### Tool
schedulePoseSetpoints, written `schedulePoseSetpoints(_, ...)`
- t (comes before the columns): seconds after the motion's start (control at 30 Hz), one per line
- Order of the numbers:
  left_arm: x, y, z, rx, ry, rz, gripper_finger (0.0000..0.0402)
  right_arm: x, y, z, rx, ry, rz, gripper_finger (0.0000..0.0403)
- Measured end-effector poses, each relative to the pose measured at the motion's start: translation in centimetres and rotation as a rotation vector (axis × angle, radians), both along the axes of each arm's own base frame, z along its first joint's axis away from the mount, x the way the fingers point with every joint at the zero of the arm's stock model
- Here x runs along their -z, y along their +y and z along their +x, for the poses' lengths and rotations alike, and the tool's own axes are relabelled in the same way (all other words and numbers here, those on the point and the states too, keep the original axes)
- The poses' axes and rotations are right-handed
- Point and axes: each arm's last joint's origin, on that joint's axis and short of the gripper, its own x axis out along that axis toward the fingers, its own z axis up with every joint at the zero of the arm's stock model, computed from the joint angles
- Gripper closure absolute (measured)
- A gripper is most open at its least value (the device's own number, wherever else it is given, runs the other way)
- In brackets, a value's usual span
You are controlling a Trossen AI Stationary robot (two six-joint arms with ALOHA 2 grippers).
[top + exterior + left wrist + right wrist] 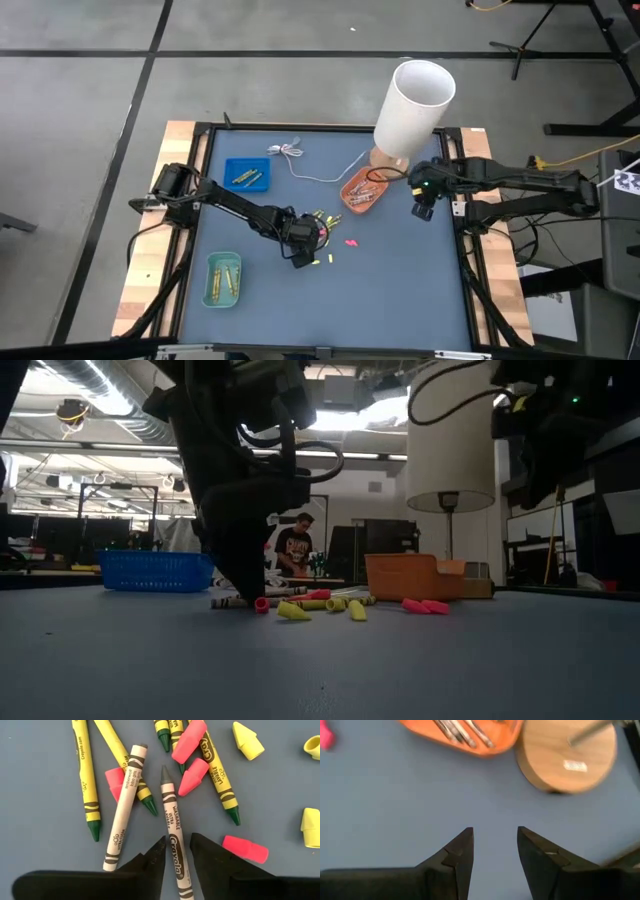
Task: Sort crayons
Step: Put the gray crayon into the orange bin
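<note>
Left end effector [177,855] pointed straight down at the middle of the desk [400,290], its two fingers set either side of a gray Crayola crayon [175,845] that lay flat between them; whether they had pinched it or only straddled it could not be told. Its arm reached in bent from the desk's left edge. Right end effector [495,845] hovered with its fingers spread and nothing between them, just right of the orange tray [362,192], beside the wooden base [567,755] of the white-shaded lamp [413,107].

Around the gray crayon the loose pile [322,222] was tight: a white crayon [125,807] lay just beside it, with several green-tipped yellow crayons and pink and yellow pencil-cap erasers close by. Two pink erasers [351,241] lay apart toward the orange tray. Bare desk stretched from the pile toward the near edge.

Three trays stood on the desk: a blue one [246,175] left of the orange tray holding a few yellow crayons, a teal one [223,279] holding several more near the front left, and the orange one with pale sticks. A thin white cable [300,158] ran between the blue and orange trays.
</note>
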Motion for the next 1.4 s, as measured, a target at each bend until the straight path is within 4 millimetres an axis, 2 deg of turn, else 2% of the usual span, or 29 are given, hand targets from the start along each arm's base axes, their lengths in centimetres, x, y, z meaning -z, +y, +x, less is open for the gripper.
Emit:
schedulePoseSetpoints(0.4, 0.1, 0.0, 0.0, -0.001, 0.002, 0.001, 0.0392, 3.9, 0.1, 1.6, -0.051, -0.244, 0.061, 0.0254)
schedulePoseSetpoints(0.6, -0.3, 0.1, -0.1, -0.001, -0.006, 0.0, 0.0397, 4.7, 0.0, 2.0, -0.048, -0.305, 0.057, 0.0254)
schedulePoseSetpoints(0.8, -1.6, 0.1, -0.4, -0.002, -0.036, -0.008, 0.0397, 5.2, -0.1, 2.9, -0.046, -0.467, 0.041, 0.0254)
schedulePoseSetpoints(1.1, -4.9, 0.2, -0.3, -0.005, -0.196, -0.033, 0.0397, 6.8, -0.1, 3.0, -0.052, -0.575, 0.021, 0.0254)
schedulePoseSetpoints(1.27, -6.0, 0.6, 1.2, -0.027, -0.382, -0.056, 0.0397, 7.6, -0.1, 2.8, -0.054, -0.605, 0.016, 0.0254)
schedulePoseSetpoints(1.4, -6.8, 2.0, 2.6, -0.075, -0.536, -0.017, 0.0397, 7.8, -0.1, 2.7, -0.053, -0.601, 0.017, 0.0254)
